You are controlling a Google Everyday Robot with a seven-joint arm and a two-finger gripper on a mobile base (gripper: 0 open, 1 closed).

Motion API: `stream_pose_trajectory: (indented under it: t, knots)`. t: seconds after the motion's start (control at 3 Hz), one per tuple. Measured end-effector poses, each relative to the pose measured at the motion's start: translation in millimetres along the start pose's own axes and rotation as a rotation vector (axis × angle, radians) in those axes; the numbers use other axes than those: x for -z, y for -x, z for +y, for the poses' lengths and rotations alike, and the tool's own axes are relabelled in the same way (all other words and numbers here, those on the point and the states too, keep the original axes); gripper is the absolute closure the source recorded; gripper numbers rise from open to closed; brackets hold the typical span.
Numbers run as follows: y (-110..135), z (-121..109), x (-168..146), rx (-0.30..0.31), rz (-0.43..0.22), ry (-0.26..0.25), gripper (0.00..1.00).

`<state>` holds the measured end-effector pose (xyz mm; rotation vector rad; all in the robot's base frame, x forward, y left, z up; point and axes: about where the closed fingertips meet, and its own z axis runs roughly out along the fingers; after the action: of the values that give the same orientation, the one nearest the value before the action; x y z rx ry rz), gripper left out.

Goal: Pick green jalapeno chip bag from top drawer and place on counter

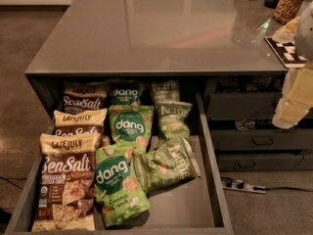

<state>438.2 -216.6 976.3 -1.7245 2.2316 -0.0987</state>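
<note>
The top drawer (213, 180) is pulled open below the counter (161, 28). Three olive-green Kettle jalapeno chip bags lie in a column at its right side. The nearest (168, 166) is crumpled and lies on its side. A second (172, 120) and a third (165, 89) lie behind it. My gripper (291, 109) shows as a cream-coloured shape at the right edge of the view. It hangs in front of the counter edge, to the right of the drawer and well apart from the bags.
Brown Late July Sea Salt bags (66, 185) fill the drawer's left column and brighter green dang bags (117, 182) the middle. Narrower handled drawers (259, 142) are at the right. A power strip (243, 186) lies on the floor. A black-and-white marker (288, 50) and a jar (291, 1) stand on the counter.
</note>
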Motion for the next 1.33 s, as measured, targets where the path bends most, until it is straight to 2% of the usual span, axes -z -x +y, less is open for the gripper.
stream_pose_trajectory:
  t: [0.33, 0.67, 1.0, 1.33]
  knots:
    - [0.0, 0.0, 0.0, 0.000, 0.000, 0.000, 0.00]
    - [0.9, 0.7, -42.1, -0.027, -0.021, 0.023, 0.00]
    - [-2.1, -0.7, -124.4, -0.080, -0.048, 0.130, 0.00]
    - [-1.2, -0.7, -128.3, -0.083, -0.056, 0.132, 0.00]
